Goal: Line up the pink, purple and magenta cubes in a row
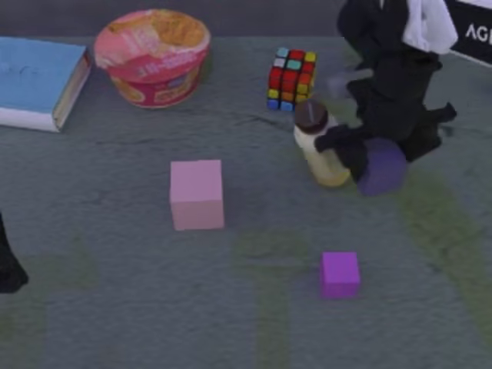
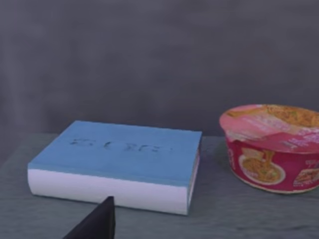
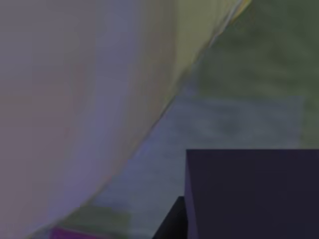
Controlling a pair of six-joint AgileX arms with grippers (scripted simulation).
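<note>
Right claw (image 1: 369,157) grips the purple cube (image 1: 382,167) (bottle (image 3: 75,99) fills its wrist view).

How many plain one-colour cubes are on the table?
3. The pink cube sits left of centre, the magenta cube nearer the front, and the purple cube at the right pincer, partly covered, beside a bottle.

Right arm (image 1: 392,84): matte black, blocky links, white housing near top. Left arm (image 1: 9,269): black sliver.
</note>
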